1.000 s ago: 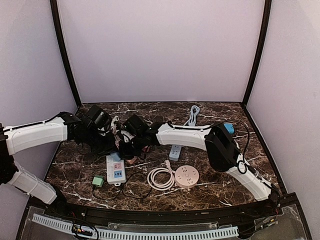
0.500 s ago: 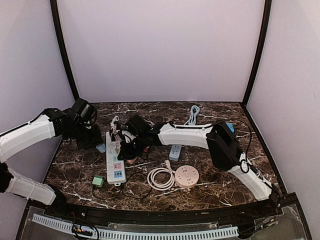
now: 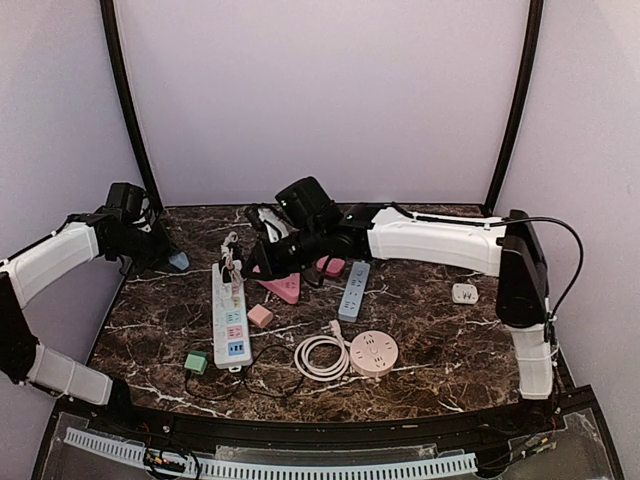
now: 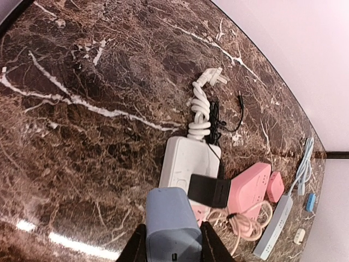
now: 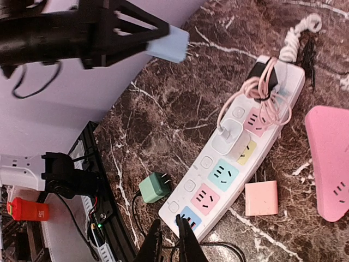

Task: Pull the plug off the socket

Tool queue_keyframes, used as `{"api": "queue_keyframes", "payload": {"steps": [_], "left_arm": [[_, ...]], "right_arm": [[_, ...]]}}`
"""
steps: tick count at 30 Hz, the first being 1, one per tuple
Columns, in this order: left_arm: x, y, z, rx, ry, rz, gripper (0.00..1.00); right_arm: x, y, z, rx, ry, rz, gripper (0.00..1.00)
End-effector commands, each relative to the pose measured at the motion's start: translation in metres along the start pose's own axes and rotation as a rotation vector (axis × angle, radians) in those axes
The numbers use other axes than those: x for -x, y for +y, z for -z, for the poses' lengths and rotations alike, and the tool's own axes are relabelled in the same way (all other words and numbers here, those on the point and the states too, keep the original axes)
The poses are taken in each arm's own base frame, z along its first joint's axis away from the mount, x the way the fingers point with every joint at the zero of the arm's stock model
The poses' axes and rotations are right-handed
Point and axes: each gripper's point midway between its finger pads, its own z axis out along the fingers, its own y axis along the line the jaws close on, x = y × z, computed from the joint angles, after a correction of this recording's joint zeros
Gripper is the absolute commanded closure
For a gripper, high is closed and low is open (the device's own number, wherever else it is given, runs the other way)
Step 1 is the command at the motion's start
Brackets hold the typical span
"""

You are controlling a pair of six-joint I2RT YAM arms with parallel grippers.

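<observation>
Left gripper [image 4: 172, 248]: clamped on the blue plug, up in the air left of the power strip's far end.
Blue plug [image 4: 170, 221]: out of the strip, between the left fingers, apart from it.
Power strip [image 3: 230, 315]: white with coloured sockets, lying flat; a white charger [image 5: 228, 137] sits plugged in mid-strip.
Right gripper [image 5: 170, 245]: just right of the strip's far end, fingertips close together, nothing between them; fully closed or not, cannot tell.

Pale-blue plug [image 4: 172, 226] free of white power strip [image 3: 230, 318]
Clamped in the left gripper [image 4: 172, 245], it hung well left of the flat-lying strip.
</observation>
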Motion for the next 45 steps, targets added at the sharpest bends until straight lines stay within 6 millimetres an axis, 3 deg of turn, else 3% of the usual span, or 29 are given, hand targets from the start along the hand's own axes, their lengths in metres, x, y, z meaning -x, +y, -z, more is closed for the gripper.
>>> {"api": "queue_keyframes", "payload": {"steps": [1, 6, 10, 16, 21, 34, 45], "left_arm": [[0.025, -0.015, -0.028, -0.173, 0.008, 0.049, 0.97], [0.045, 0.001, -0.056, -0.234, 0.014, 0.127, 0.92], [0.048, 0.014, -0.076, -0.26, 0.036, 0.182, 0.88], [0.041, 0.031, -0.103, -0.273, 0.087, 0.234, 0.83], [0.034, 0.039, -0.112, -0.279, 0.111, 0.266, 0.8], [0.007, 0.065, -0.118, -0.189, 0.157, 0.298, 0.57], [-0.005, 0.071, -0.088, -0.106, 0.136, 0.225, 0.39]], "right_arm": [[0.018, -0.005, 0.036, -0.056, -0.114, 0.062, 0.87], [0.016, -0.023, 0.075, -0.101, -0.173, 0.031, 0.78], [0.015, -0.039, 0.102, -0.145, -0.214, 0.009, 0.68], [0.009, -0.052, 0.126, -0.18, -0.25, -0.014, 0.59], [0.005, -0.055, 0.13, -0.183, -0.256, -0.02, 0.58], [-0.002, -0.06, 0.123, -0.179, -0.236, -0.033, 0.58], [-0.004, -0.064, 0.116, -0.182, -0.222, -0.041, 0.58]]}}
